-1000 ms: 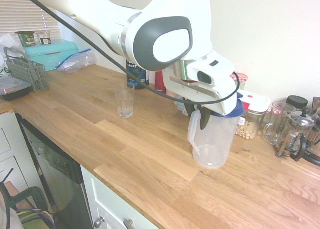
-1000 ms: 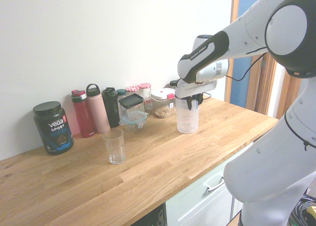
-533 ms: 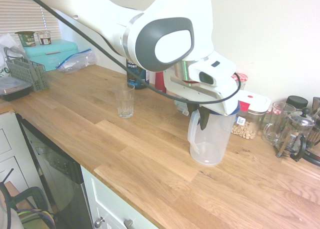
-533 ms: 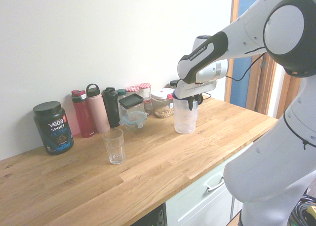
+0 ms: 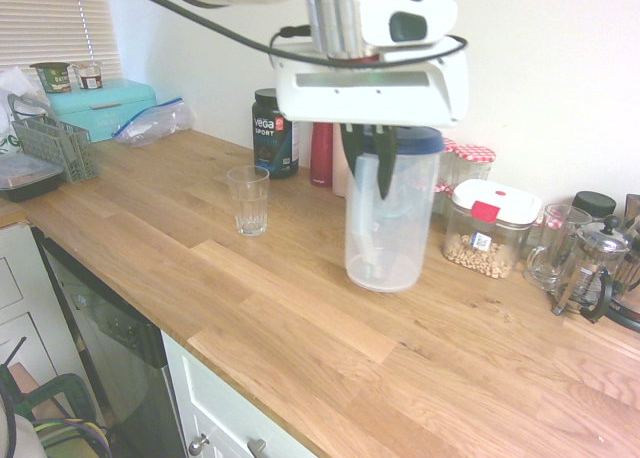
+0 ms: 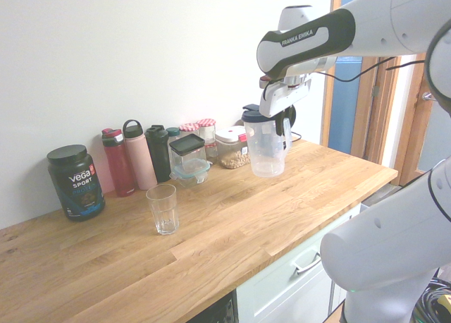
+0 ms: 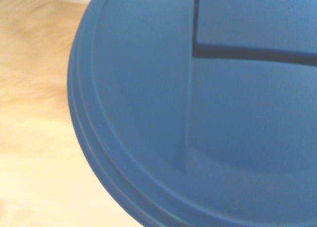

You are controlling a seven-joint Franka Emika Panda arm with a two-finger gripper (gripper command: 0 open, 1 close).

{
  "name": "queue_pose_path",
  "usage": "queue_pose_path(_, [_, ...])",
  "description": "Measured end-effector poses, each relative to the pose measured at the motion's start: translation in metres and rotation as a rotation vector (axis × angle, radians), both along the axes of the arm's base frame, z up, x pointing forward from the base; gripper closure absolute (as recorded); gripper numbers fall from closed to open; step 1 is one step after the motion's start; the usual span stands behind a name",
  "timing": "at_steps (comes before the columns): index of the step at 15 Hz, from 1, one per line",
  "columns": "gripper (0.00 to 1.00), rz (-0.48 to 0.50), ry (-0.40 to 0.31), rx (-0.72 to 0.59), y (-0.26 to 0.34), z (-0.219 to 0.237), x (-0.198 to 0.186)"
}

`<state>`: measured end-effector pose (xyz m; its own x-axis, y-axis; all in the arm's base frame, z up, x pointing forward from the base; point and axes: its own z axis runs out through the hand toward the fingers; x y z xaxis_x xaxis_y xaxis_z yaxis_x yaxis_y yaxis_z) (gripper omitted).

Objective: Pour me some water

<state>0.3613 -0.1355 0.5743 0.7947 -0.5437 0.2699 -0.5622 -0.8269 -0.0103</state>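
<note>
A clear plastic pitcher (image 5: 385, 218) with a dark blue lid hangs just above the wooden counter (image 5: 300, 318), upright. My gripper (image 5: 369, 163) is shut on its handle from above, with the dark fingers (image 6: 280, 122) reaching down beside the pitcher (image 6: 266, 150). I cannot make out a water level inside it. The empty drinking glass (image 5: 248, 200) stands on the counter to the pitcher's left in the first exterior view; in the second exterior view the glass (image 6: 163, 209) is lower left of it. The blue lid (image 7: 198, 113) fills the wrist view.
Along the wall stand a black Vega tub (image 6: 76, 182), red, pink and black bottles (image 6: 139, 155), jars and a lidded box of chickpeas (image 5: 488, 228). A French press (image 5: 590, 268) is at the far right. A teal box (image 5: 100, 108) and grey basket (image 5: 55, 143) are far left.
The fingers closed on the pitcher's handle. The pitcher then rose off the counter and moved toward the glass, and the arm lifted higher.
</note>
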Motion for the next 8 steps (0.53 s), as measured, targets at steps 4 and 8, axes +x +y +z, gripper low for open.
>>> queue_pose_path(4, [1.00, 0.214, 0.105, -0.085, 0.080, 0.013, 0.011])
queue_pose_path(8, [1.00, 0.415, 0.183, -0.229, 0.162, 0.002, 0.050])
